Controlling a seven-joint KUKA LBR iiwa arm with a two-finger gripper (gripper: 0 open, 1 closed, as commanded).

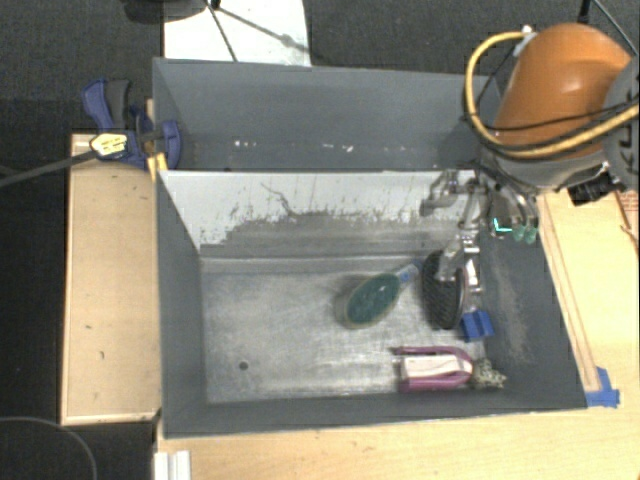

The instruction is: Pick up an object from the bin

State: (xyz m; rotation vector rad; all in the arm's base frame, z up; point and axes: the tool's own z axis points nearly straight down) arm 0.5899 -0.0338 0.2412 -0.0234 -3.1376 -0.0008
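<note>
**Robot gripper low in a grey bin, beside a black oval object**

The gripper (466, 276), a slim metal tool, hangs down into the right part of the bin (290, 343). Its tip sits at the right edge of a black oval object (438, 293) that lies on the bin floor near the right wall. Whether the two touch cannot be told, nor whether the tool is spread apart or pressed together. Nothing can be seen pinched in it.

Just below the tip, close against the black object's lower right side, is a small blue piece (476, 325).

Above the gripper, the arm's wrist carries a rounded orange cover (560, 63), with yellow cables (478, 88) looping around it. The arm enters from the right.

To the left of the black object lies a dark green oval thing (370, 301) with a short pale blue handle pointing toward the black object. The two are near each other but apart.

Toward the front of the bin, below the black object, lies a flat pink and white packet (434, 369). A small speckled lump (489, 376) rests at the packet's right end.
</note>
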